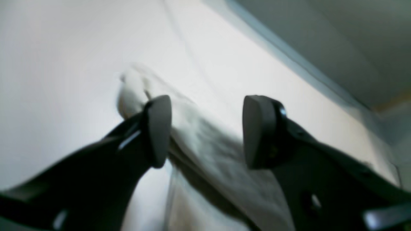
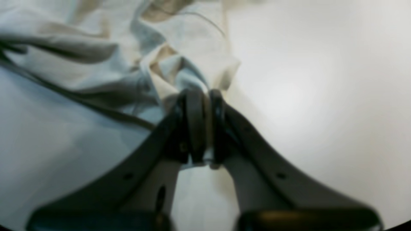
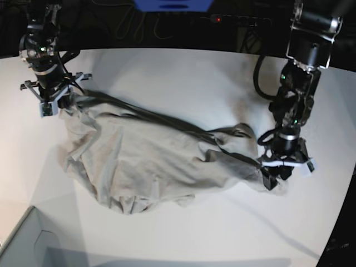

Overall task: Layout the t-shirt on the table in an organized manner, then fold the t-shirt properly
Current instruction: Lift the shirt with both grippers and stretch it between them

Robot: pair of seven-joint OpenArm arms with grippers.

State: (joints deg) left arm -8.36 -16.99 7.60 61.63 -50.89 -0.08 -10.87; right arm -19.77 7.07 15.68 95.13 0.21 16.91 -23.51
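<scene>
The t-shirt [image 3: 139, 161] lies crumpled across the middle of the table [image 3: 183, 78], spread between the two arms, with its bulk toward the near-left portion of the bench. A taut ridge of fabric runs diagonally across the garment from the far-left corner region toward the right edge. The lower hem area bunches in loose folds toward the near edge.

The right gripper [image 2: 203, 128] is positioned at the far-left corner region of the bench. Its fingers [image 2: 194, 125] are pressed together, pinching a bunched edge of the t-shirt [image 2: 179, 57]; a thin strip of fabric shows between the pads. In the base view this gripper [image 3: 51, 100] sits at the upper-left corner of the garment.

The left gripper [image 1: 205, 131] is positioned near the right edge of the bench. Its fingers [image 1: 159, 128] are spread apart, with nothing in the gap between them. The wrist view is blurred; contact between pads and cloth cannot be determined. In the base view this gripper [image 3: 282, 169] is over the right end of the garment.

A pale grey box corner [image 3: 25, 245] occupies the near-left corner.
</scene>
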